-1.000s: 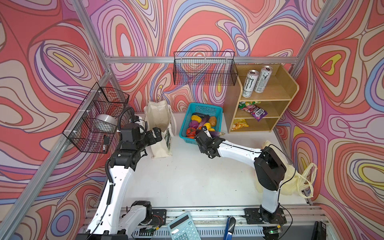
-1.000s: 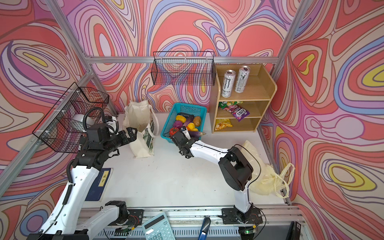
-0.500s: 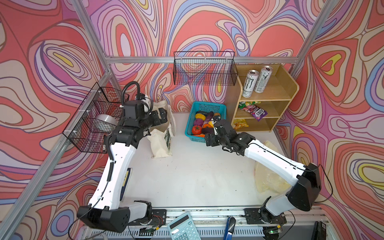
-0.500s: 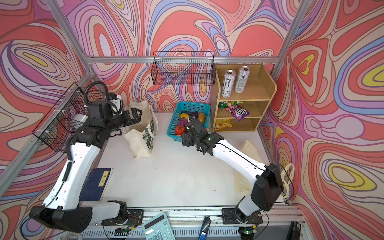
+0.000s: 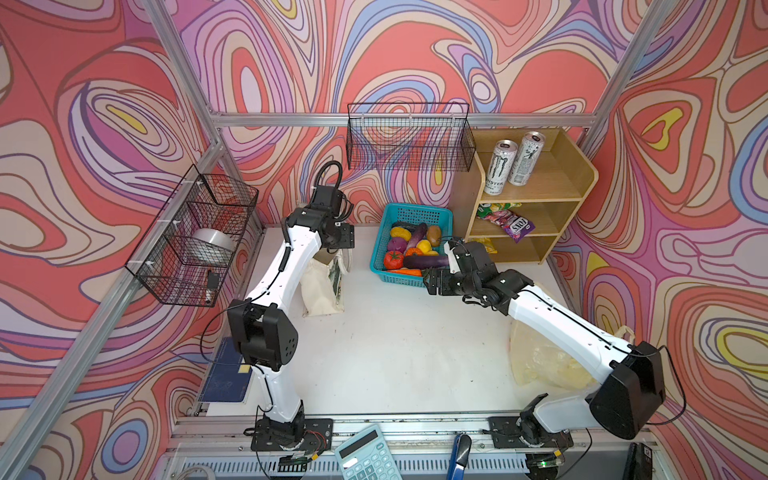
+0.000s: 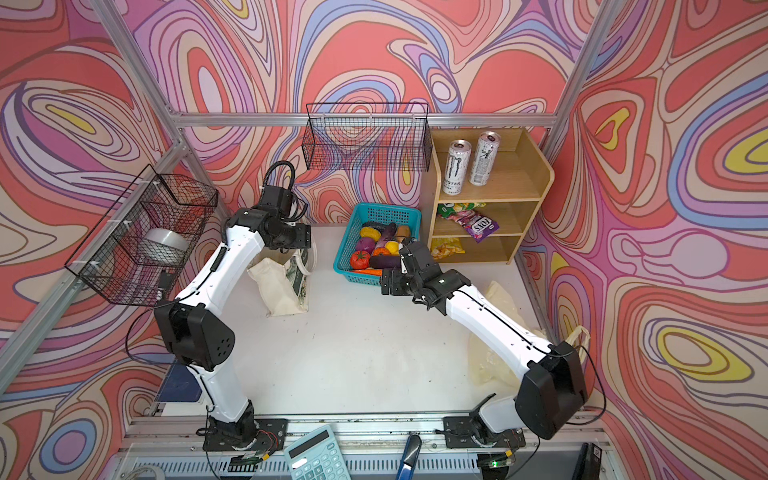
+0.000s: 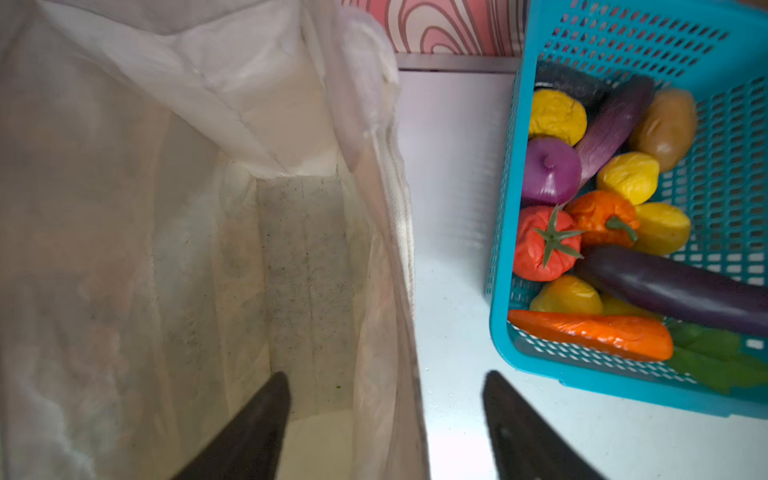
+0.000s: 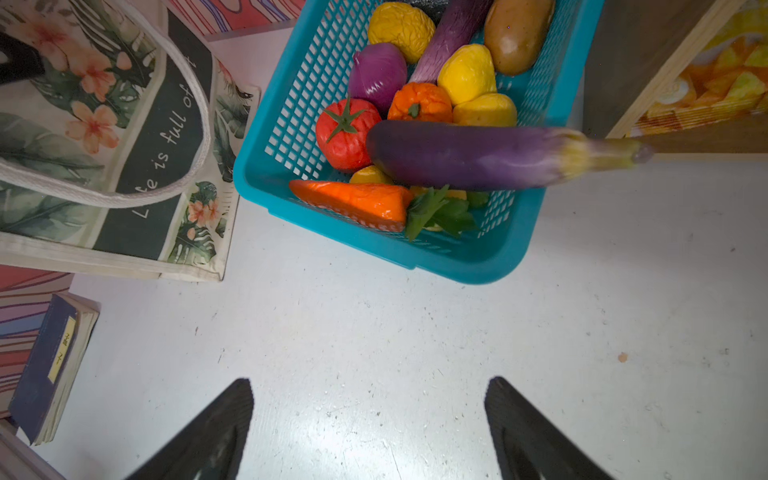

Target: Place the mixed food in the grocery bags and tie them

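Over the last second the left arm has swung over the canvas tote (image 5: 322,286) at the back-left corner of the bench (image 5: 395,345). The left tool (image 7: 386,374) is released, jaws straddling the tote's wall, probably to hold its mouth open. The right tool (image 8: 370,380), released and empty, hovers over bare bench beside the teal basket (image 8: 457,266), where the dark eggplant (image 8: 457,156) lies among the rest. Nothing is packed yet.

From my station the basket (image 8: 478,266) reads as hard teal plastic mesh with a slight shine. Inside it the eggplant (image 8: 457,156) is smooth and glossy; the tomato (image 8: 345,133) and carrot (image 8: 353,203) look waxy and wrinkled. Beside the basket the tote bag (image 8: 83,174) is coarse, matt woven cloth. Under the basket the table (image 8: 374,353) is matt white and scuffed. On the basket's other side I see a smooth wooden shelf (image 5: 552,187) holding shiny metal cans (image 5: 498,166).
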Robot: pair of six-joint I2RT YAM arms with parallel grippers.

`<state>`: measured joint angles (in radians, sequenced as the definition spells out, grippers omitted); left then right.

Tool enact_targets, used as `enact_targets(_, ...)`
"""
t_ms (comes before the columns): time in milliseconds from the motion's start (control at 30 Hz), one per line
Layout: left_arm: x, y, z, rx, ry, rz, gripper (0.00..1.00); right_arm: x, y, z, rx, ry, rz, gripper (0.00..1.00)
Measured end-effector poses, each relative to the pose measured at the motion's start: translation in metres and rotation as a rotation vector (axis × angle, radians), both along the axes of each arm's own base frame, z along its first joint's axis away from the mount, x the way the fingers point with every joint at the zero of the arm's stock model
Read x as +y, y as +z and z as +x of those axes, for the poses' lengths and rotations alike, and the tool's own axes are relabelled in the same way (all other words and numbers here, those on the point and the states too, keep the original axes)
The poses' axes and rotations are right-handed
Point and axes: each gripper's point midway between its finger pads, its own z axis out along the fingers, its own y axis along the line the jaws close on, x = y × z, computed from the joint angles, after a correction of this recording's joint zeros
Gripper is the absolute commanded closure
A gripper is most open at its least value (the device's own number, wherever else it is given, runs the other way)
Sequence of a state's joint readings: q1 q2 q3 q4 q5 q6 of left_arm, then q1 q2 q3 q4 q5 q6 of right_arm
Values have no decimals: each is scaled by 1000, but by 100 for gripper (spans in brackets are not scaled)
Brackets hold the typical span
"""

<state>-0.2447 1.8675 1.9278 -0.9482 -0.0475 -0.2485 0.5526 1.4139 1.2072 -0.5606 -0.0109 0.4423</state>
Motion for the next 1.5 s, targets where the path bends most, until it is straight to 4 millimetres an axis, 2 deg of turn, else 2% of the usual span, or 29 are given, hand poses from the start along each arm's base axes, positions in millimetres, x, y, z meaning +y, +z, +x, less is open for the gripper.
enact_targets(133,-9,-7,-10,28,-30,-17,100,-1,6,0,-7,9,22,9)
enact_targets(200,-12,-10,-23,42,-41,-33,100,-1,8,-1,-10,15,28,9)
enact_targets(400,-24,3,-91,40,-59,-118,99,6,15,-3,-8,54,54,10)
enact_targets(467,-33,9,-110,29,-73,-153,83,11,20,-1,-11,70,70,10)
enact_targets(533,-47,15,-123,16,-96,-195,55,18,23,2,-8,87,86,11)
enact_targets(567,-54,18,-126,9,-108,-213,47,20,25,4,-6,94,92,12)
enact_targets(633,-64,21,-127,0,-121,-240,35,27,26,8,1,110,106,13)
enact_targets(767,-64,27,-124,-19,-112,-244,22,37,31,10,14,140,139,15)
enact_targets(867,-55,43,-120,-80,-98,-213,15,44,37,11,18,157,167,16)
enact_targets(933,-45,56,-119,-129,-85,-187,15,51,44,13,12,169,185,16)
enact_targets(1033,-13,76,-114,-195,-20,-170,15,70,58,16,-5,197,204,16)
enact_targets(1167,39,84,-107,-233,103,-136,14,115,72,14,-26,270,216,15)
enact_targets(1267,59,75,-105,-217,146,-117,13,149,72,13,-32,306,195,14)
enact_targets(1333,64,63,-105,-187,153,-106,12,167,64,16,-27,312,169,14)
enact_targets(1467,63,30,-106,-104,138,-96,12,180,34,28,13,292,114,16)
enact_targets(1500,62,22,-106,-84,133,-97,16,180,26,31,29,285,98,20)
